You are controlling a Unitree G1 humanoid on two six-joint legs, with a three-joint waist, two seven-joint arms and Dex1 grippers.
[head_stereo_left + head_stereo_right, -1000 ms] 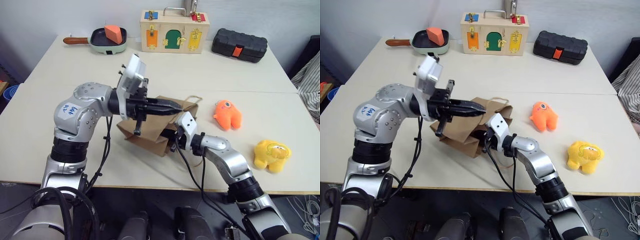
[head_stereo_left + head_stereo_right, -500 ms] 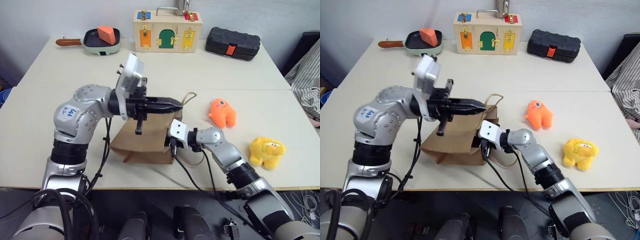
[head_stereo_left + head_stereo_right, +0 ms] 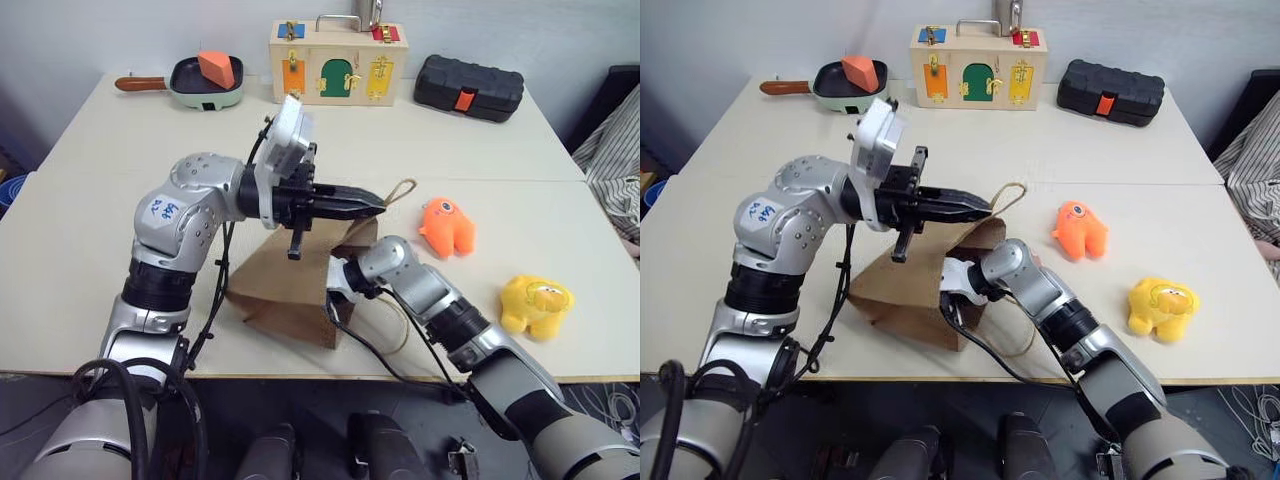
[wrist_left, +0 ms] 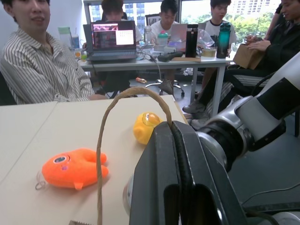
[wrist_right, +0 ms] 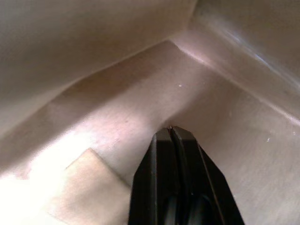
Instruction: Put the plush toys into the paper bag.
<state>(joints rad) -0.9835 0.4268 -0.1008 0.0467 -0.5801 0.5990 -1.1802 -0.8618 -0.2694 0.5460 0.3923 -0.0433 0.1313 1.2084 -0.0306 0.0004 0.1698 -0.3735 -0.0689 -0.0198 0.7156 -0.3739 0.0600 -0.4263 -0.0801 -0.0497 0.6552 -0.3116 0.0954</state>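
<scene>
While paper bag [image 3: 285, 290] lies on table [image 3: 90, 200], left gripper [image 3: 380, 203] pinches its cord handle [image 3: 400, 190], fingers closed. Right gripper [image 5: 171, 133] inside bag, fingers shut, holding nothing. Two plush toys right of bag: orange one [image 3: 447, 226] near, yellow one [image 3: 535, 305] farther.

Left wrist view: one handle loop, both toys on table.

Paper bag [image 3: 285, 290] now more upright

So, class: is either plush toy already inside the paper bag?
No: the orange toy and the yellow toy both lie on the table, outside the paper bag.
</scene>
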